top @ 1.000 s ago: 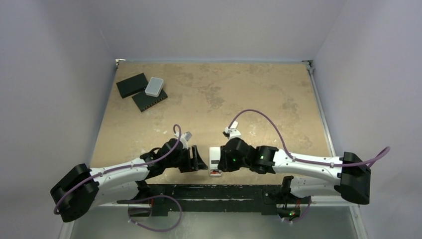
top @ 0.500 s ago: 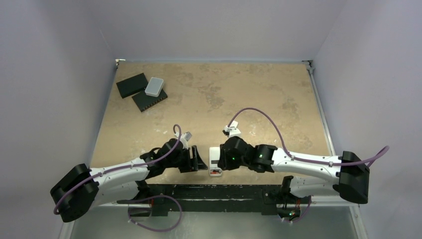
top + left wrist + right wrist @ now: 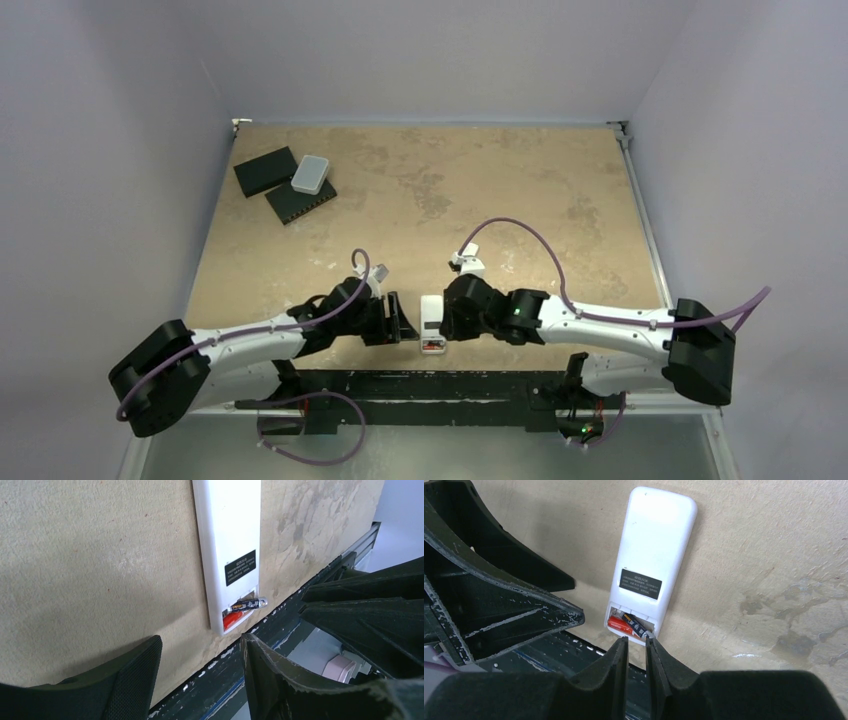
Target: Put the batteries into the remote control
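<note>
Seating now in the remote, back-up at the tabletop's near edge: red battery down, black battery askew, right gripper nearly pressed together, empty, just short of it, left gripper spread alongside, calling for a flattening push.

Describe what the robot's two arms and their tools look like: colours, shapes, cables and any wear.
The left arm and right arm have white links between chunky black joints and bases, and a purple cable runs loosely along each. The left tool and right tool are matte black, each with two wedge-shaped fingers, their edges scuffed whitish.
</note>
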Tool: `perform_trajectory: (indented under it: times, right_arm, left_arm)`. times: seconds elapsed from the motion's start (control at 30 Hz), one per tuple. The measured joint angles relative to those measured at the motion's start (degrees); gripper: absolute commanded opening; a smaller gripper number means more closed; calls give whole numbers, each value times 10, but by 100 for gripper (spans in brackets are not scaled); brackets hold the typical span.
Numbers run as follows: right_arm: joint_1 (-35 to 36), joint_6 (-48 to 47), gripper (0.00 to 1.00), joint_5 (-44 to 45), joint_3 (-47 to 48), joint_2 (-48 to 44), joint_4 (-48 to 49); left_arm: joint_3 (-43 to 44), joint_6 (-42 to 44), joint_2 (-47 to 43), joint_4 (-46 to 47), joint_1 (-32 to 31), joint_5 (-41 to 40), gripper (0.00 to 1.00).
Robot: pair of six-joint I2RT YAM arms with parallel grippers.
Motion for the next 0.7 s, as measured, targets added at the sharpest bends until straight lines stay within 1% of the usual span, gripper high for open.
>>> perform_trajectory:
  times: [0.2,0.53,0.7]
  right_arm:
    - [-2,12,25,0,0,17,0]
    - [-2,17,25,-2,15,43,-11]
    - [-2,17,25,-3,21,39,-13]
  left_arm:
    - [8,2,38,28,0,5,54]
    - [22,11,78,63,0,14,53]
    - [26,15,98,77,0,23,53]
